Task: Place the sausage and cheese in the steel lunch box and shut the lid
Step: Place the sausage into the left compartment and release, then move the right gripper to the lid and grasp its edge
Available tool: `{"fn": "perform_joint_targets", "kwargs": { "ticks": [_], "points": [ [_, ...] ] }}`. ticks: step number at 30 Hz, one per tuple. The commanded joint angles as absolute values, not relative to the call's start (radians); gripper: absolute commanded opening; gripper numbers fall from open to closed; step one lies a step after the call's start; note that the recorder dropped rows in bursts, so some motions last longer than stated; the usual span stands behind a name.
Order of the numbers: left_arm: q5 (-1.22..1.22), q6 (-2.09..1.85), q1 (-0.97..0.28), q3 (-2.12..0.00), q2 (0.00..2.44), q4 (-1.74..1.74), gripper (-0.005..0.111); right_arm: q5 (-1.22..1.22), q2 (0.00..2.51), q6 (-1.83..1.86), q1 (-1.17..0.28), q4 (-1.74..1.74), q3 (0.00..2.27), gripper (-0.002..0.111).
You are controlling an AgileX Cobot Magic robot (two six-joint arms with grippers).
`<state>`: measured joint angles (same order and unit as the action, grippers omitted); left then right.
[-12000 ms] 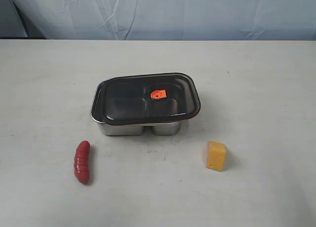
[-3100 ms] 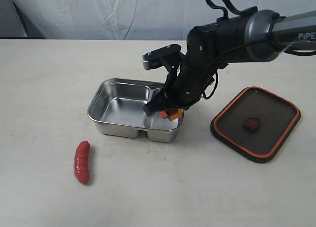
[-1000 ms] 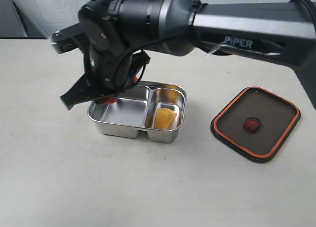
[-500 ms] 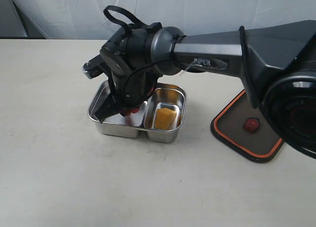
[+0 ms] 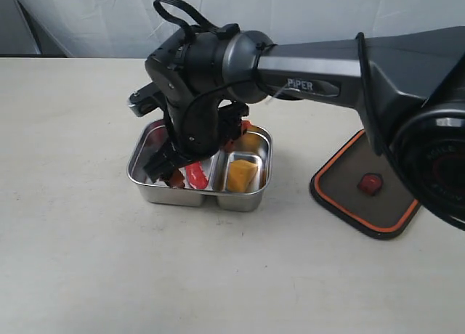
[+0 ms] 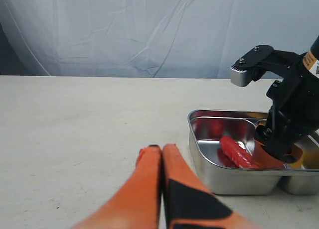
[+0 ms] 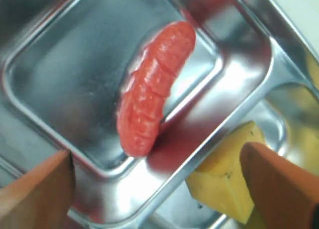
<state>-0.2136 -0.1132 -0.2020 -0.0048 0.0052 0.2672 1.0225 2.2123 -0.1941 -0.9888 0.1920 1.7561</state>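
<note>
The red sausage (image 5: 196, 176) (image 7: 152, 89) lies loose in the left compartment of the steel lunch box (image 5: 145, 192) (image 7: 234, 114); the left wrist view also shows the sausage (image 6: 239, 152) inside the lunch box (image 6: 234, 176). The yellow cheese (image 5: 242, 174) (image 7: 224, 181) sits in the right compartment. My right gripper (image 5: 182, 170) (image 7: 159, 189) hangs open just over the box, its orange fingers (image 7: 35, 189) straddling the divider, holding nothing. The dark lid (image 5: 341, 200) lies apart on the table at the right. My left gripper (image 6: 162, 150) stays shut and empty above the table, short of the box.
The right arm (image 5: 312, 54) stretches from the right edge across the lid's far side to the box. A pale curtain (image 5: 87, 14) closes off the back. The tabletop (image 5: 218, 276) around the box is plain and light.
The right gripper has opened and let go of the sausage, which now lies in the left compartment. The gripper stays low over the box. Cheese and lid have not moved in the last moments.
</note>
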Motion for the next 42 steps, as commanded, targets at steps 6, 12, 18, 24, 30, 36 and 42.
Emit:
{"fn": "perform_joint_targets", "kwargs": {
  "ticks": [6,12,18,24,30,36,42],
  "points": [
    [-0.209,-0.114,-0.198,0.0,0.0,0.269,0.0,1.217,2.01,-0.147,-0.989,0.146,1.767,0.088],
    [-0.209,-0.114,-0.198,0.0,0.0,0.269,0.0,1.221,1.891,-0.145,-0.989,0.3,1.765,0.088],
    [-0.209,-0.114,-0.198,0.0,0.0,0.269,0.0,1.221,1.807,-0.148,-0.958,0.371,1.637,0.088],
    [-0.209,-0.114,-0.198,0.0,0.0,0.269,0.0,1.221,1.744,-0.164,-0.849,0.366,1.437,0.088],
    [-0.209,-0.114,-0.198,0.0,0.0,0.269,0.0,1.068,1.73,-0.176,-0.746,0.279,1.218,0.088],
    [-0.209,-0.114,-0.198,0.0,0.0,0.269,0.0,0.855,1.763,-0.111,-0.737,0.192,1.09,0.088],
    [-0.209,-0.114,-0.198,0.0,0.0,0.269,0.0,0.807,1.835,-0.154,-0.695,0.289,1.08,0.088]
  ]
}}
